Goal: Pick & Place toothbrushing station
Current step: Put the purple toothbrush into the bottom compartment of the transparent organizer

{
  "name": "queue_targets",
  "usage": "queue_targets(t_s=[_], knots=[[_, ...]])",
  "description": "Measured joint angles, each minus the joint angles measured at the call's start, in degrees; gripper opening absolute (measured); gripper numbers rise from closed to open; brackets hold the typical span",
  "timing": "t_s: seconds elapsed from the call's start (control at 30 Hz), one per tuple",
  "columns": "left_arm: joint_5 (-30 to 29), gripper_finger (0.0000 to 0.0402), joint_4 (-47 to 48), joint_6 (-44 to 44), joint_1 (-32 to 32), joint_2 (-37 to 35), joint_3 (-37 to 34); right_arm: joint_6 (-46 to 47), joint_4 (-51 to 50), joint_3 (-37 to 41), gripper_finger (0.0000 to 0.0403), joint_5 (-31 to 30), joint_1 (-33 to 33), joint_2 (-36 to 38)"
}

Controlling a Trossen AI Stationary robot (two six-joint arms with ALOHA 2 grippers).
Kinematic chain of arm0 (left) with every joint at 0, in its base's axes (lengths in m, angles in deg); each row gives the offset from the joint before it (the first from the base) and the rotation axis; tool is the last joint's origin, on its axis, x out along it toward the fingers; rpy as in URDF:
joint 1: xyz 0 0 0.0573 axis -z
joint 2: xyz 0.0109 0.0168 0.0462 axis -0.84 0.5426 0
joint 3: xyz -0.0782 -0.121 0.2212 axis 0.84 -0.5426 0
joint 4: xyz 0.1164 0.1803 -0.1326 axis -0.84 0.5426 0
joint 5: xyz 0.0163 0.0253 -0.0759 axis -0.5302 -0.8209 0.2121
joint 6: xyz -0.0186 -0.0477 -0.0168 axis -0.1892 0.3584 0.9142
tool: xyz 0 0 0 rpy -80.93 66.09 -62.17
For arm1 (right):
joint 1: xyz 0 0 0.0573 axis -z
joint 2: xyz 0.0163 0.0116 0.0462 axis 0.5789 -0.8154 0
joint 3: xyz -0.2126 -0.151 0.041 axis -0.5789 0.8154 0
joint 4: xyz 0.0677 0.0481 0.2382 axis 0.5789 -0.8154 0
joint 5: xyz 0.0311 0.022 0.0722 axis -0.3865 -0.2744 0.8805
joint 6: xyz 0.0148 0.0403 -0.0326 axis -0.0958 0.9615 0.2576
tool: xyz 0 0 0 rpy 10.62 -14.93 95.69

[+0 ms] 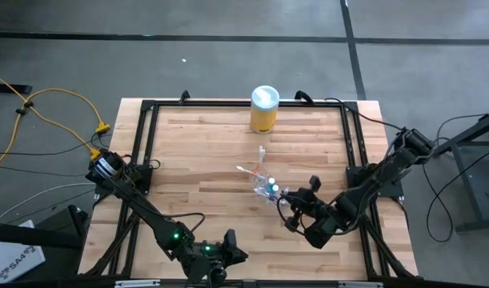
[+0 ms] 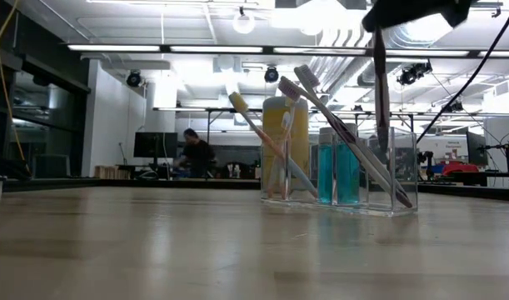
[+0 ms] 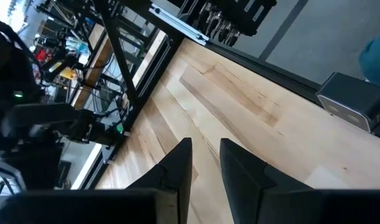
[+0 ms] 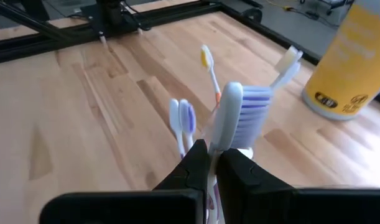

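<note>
Placement step: right gripper (image 4: pixel 209 163), fingers clamped on a purple-bristled white toothbrush (image 4: pixel 234 115), hovers over the clear plastic cup (image 2: pixel 379 171) mid-table, right of centre; next, lower and release. Left gripper (image 3: pixel 205 165), part-open, idles at the near edge.

High view looks straight down; low view looks level, sharing the yellow canister (image 1: pixel 264 109) with it

Right arm reaches in from the right side toward table centre, elbow bent, wrist angled down. Right gripper (image 4: pixel 208 155) has its fingers pinched together. Left arm lies folded along the table's near-left edge; left gripper (image 3: pixel 205 163) points across the tabletop, fingers slightly parted, nothing between them.
</note>
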Motion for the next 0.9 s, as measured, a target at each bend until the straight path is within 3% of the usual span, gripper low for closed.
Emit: queue_targets(t_s=[0.47, 0.9], knots=[[0.5, 0.0076, 0.0, 0.5, 0.0, 0.0, 0.0, 2.7, 13.5, 10.6, 0.0008, 4.0, 1.8, 0.0], [0.9, 0.0076, 0.0, 0.7, 0.0, 0.0, 0.0, 2.7, 18.6, 13.2, 0.0024, 5.9, 1.9, 0.0]])
